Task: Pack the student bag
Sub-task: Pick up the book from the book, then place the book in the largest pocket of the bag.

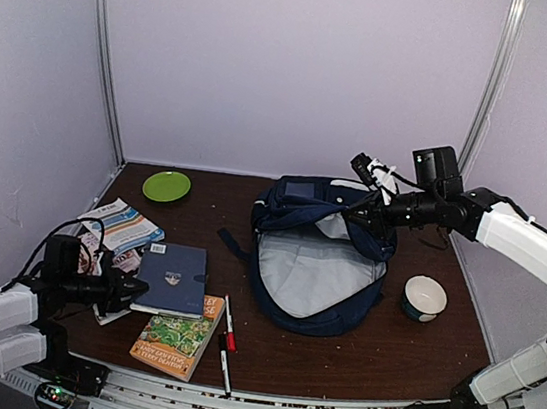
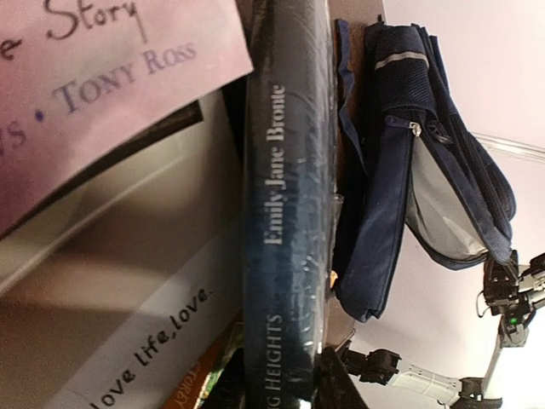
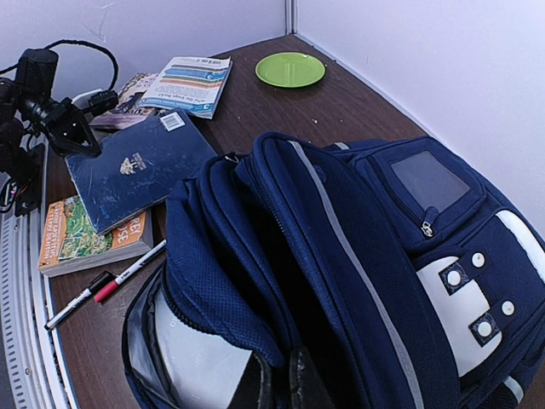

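- The student bag (image 1: 315, 271) lies in the middle of the table (image 1: 373, 364), to the right of the books, with its main compartment open upward and the pale lining showing
- The right gripper (image 3: 281, 388) has its fingers drawn together on the upper rim of the bag's opening and holds this flap raised; if the thin fabric slides out of the pinch, the flap would probably fall and cover the mouth
- The left gripper (image 1: 133, 294) is at the left edge of the navy book (image 1: 173, 274); in the left wrist view its fingers stand one on each side of the spine and close against it, so it seems clamped on the book
- Such a hold at one edge is narrow, so the book may tilt, hang down or slip out when it is lifted
- The navy book rests partly on a colourful book (image 1: 175, 338) and could drag it along
- A red pen (image 1: 228, 325) and a black pen (image 1: 224, 370) lie between the books and the bag, so a low carry may sweep them aside
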Motion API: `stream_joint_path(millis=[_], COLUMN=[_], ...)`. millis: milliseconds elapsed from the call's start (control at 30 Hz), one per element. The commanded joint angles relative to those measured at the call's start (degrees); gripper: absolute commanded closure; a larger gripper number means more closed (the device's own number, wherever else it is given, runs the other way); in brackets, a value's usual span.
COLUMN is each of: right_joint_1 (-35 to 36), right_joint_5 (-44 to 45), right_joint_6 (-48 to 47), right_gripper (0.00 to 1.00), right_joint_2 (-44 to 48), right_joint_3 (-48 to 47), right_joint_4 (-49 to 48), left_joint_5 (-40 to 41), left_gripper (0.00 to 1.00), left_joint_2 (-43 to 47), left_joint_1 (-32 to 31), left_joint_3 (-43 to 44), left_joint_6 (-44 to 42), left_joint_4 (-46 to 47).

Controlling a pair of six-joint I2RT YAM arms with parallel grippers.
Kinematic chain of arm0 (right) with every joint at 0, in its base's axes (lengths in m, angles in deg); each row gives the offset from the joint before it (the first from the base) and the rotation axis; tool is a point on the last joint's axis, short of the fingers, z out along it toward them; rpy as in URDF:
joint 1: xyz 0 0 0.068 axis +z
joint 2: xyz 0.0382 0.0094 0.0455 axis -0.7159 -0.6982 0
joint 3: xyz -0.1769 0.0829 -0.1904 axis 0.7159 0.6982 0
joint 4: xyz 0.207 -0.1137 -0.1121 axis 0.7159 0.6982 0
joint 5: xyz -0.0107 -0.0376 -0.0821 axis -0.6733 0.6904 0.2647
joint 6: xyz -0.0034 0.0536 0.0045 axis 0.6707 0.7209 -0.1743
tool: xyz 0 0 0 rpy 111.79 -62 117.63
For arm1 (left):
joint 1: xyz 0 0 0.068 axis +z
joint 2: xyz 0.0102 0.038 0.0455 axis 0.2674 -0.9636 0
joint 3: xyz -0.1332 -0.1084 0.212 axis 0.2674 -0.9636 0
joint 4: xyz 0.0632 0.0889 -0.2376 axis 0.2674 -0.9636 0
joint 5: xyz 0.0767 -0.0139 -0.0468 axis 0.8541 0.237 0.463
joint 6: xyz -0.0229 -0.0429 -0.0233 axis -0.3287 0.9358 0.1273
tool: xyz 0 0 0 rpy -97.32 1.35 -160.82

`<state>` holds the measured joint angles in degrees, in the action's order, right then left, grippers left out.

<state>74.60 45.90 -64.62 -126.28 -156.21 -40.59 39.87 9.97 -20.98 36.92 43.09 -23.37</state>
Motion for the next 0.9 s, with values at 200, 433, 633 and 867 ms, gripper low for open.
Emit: stream_joint_path(millis=[200, 433, 633, 867], right_joint_1=[-0.49, -0.03, 0.88, 1.58], right_joint_5=[1.2, 2.1, 3.64, 3.97], right_joint_6=[-1.46, -3.51, -4.41, -4.03], right_gripper=[1.0, 1.0, 1.0, 1.0], right_joint_2=[-0.46, -0.93, -0.57, -0.4], right_joint_3=[-6.71, -13.2, -14.83, -17.39], right_joint_4=[1.28, 6.71, 8.52, 10.6], left_joint_5=[1.05, -2.91, -6.63, -6.23], left_gripper=[1.0, 1.0, 1.0, 1.0], left_joint_2=[7.08, 9.93, 7.12, -1.12], left_joint_1=[-0.02, -0.42, -3.16, -16.39], left_joint_3=[4.72, 17.42, 25.85, 32.33], left_joint_6=[0.12, -4.5, -4.43, -4.46], left_joint_4=[-1.23, -1.64, 3.09, 5.75])
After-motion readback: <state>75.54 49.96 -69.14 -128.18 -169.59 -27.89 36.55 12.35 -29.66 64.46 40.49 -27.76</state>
